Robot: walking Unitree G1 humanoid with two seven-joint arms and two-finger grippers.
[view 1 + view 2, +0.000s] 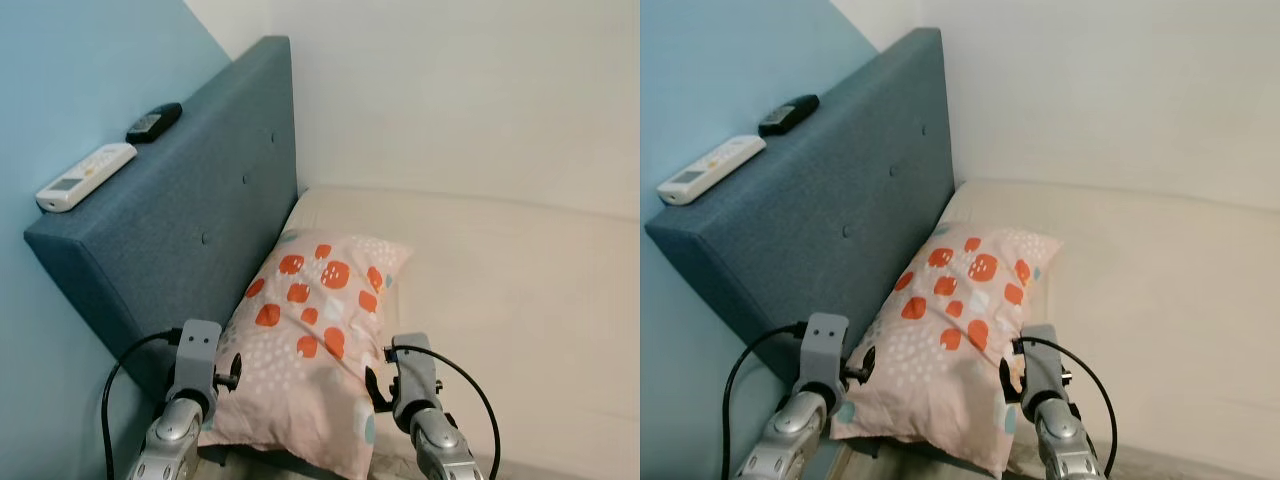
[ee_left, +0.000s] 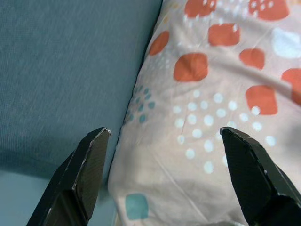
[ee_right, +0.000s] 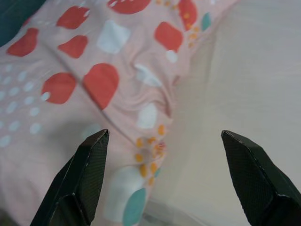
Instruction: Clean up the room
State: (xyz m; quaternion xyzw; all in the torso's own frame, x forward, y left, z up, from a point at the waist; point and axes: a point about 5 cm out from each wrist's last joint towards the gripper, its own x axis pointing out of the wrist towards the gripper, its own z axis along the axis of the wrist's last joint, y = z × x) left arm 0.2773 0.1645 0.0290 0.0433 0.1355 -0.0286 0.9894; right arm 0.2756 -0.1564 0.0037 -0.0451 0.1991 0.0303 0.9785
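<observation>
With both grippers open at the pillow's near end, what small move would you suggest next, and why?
Probably ease both grippers forward and close them on the pillow. The left gripper straddles its edge by the headboard, the right gripper its edge over the mattress; both are open, gripping nothing yet.

White remote (image 1: 86, 176), black remote (image 1: 154, 121) — atop blue headboard (image 1: 200, 220).
</observation>
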